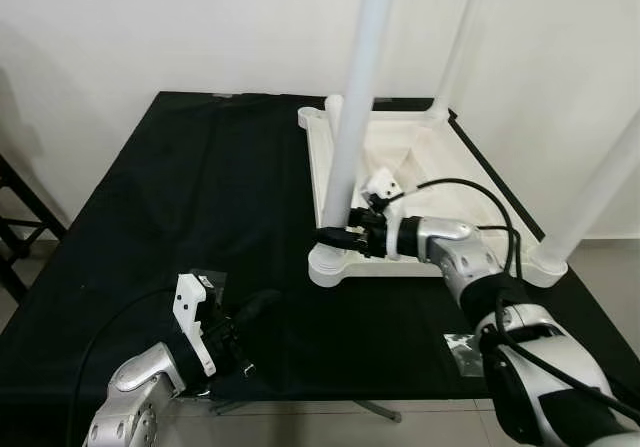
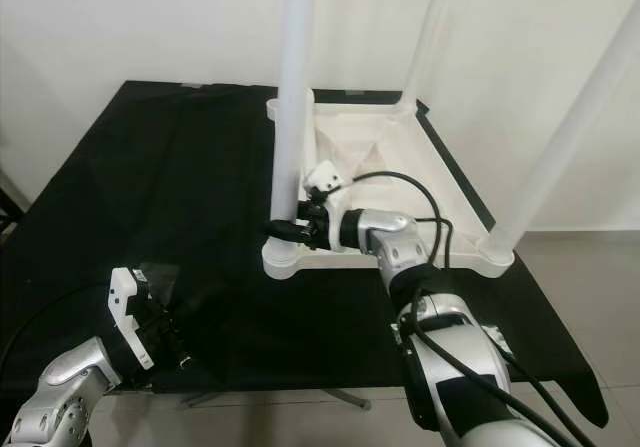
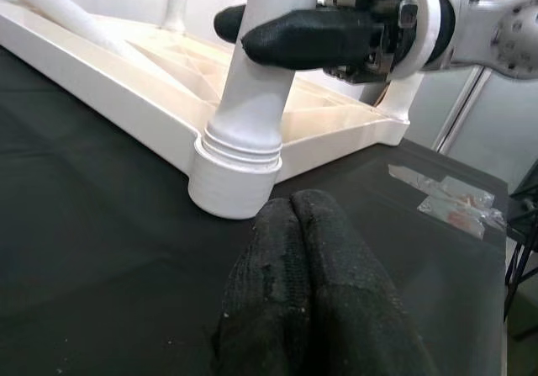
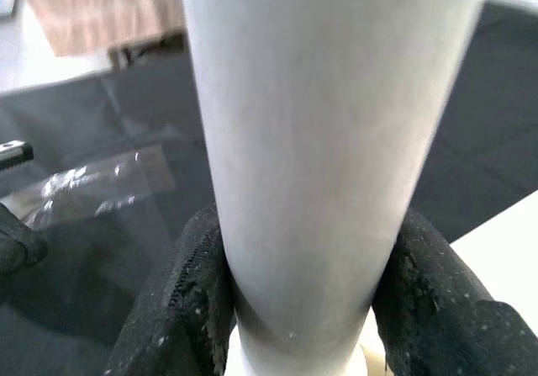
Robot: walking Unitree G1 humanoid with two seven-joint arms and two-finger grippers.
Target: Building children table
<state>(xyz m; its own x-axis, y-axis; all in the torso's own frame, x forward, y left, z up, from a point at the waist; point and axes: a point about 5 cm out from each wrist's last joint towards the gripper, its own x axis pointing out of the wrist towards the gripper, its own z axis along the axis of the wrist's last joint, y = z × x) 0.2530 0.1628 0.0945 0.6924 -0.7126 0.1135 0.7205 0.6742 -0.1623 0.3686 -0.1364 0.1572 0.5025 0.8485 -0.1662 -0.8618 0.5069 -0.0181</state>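
A white children's table top lies upside down on a black-covered surface, with white legs standing up from its corners. My right gripper is shut on the near-left leg just above its socket; in the right wrist view the black fingers press on both sides of the leg. My left gripper hovers above the cloth at the front left, fingers shut together and holding nothing, pointing at the socket.
A clear plastic bag of small parts lies on the cloth at the front right, another by my left wrist. A black cable loops over the table top. White wall stands behind; dark chair frame at far left.
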